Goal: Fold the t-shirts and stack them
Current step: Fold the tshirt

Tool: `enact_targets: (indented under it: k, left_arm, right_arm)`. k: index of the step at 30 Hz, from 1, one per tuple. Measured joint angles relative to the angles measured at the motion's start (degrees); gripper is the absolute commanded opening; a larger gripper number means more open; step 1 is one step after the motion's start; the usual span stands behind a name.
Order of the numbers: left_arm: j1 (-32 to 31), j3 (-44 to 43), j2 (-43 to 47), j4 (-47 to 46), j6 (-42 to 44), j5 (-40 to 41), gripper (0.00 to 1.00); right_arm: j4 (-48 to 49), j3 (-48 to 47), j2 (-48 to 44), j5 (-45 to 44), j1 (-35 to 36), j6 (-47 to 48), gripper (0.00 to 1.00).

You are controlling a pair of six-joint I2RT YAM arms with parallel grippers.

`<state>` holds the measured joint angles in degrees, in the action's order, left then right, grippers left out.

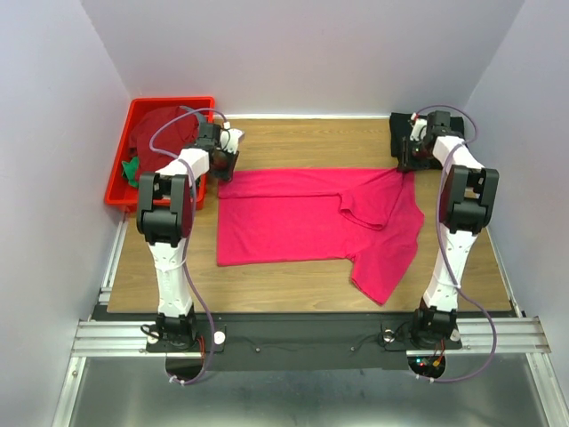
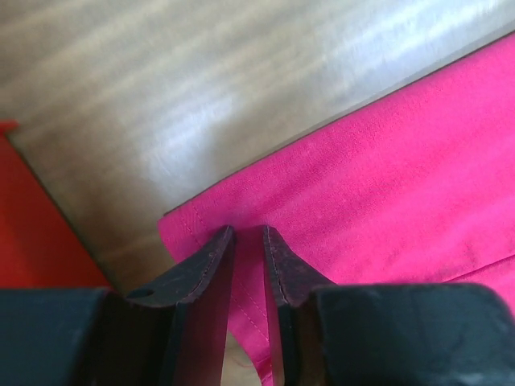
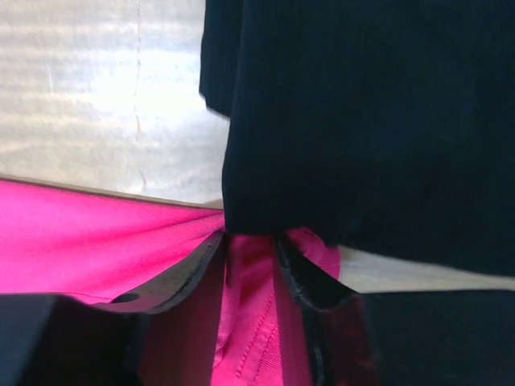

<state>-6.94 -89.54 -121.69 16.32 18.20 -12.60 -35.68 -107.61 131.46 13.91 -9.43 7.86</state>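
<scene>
A bright pink-red t-shirt (image 1: 293, 218) lies spread on the wooden table, with one sleeve folded over near its right side. My left gripper (image 1: 224, 165) is at the shirt's far left corner. In the left wrist view it (image 2: 248, 233) is part open at the hemmed corner of the pink cloth (image 2: 386, 153). My right gripper (image 1: 407, 162) is at the shirt's far right corner. In the right wrist view it (image 3: 249, 237) is part open around bunched pink cloth (image 3: 80, 233). A folded black t-shirt (image 1: 402, 132) lies just beyond it and fills the upper right wrist view (image 3: 362, 112).
A red plastic bin (image 1: 120, 169) stands at the back left, holding a dark red shirt (image 1: 160, 129) and a bit of green cloth (image 1: 131, 169). White walls close in the back and sides. Bare wood (image 1: 293, 138) shows beyond the pink shirt.
</scene>
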Motion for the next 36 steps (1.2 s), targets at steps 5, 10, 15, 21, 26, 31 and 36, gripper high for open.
enact_targets:
  k: [5, 10, 15, 21, 26, 31, 36]
  left_arm:
    - [0.0, -2.0, -1.2, 0.6, 0.1, -1.2, 0.40]
    - [0.1, -1.8, -0.3, 1.7, 1.2, -2.6, 0.42]
    - [0.3, 1.0, 6.1, 3.3, 2.9, -4.4, 0.48]
    - [0.3, 8.2, 20.3, 3.9, 8.2, -8.3, 0.51]
    - [0.3, 17.0, 30.0, 4.0, 12.3, -11.1, 0.50]
    - [0.3, 26.4, 32.6, 4.1, 14.2, -11.8, 0.49]
    - [0.3, 36.3, 34.6, 4.9, 17.0, -10.7, 0.48]
  right_arm:
    - [-0.1, -1.2, 0.4, 3.1, 0.0, -0.8, 0.49]
    - [-0.2, 0.4, -2.3, 7.0, 0.0, -0.7, 0.59]
    - [-1.0, 3.5, -11.8, 10.0, 0.0, 1.8, 0.61]
    - [-5.6, 7.7, -21.7, 12.1, 0.0, 9.9, 0.59]
    - [-9.5, 17.7, -26.3, 12.0, 0.0, 14.7, 0.50]
    - [-11.0, 28.9, -26.8, 10.0, 0.0, 17.5, 0.45]
    - [-10.5, 37.5, -26.9, 7.3, 0.0, 18.8, 0.45]
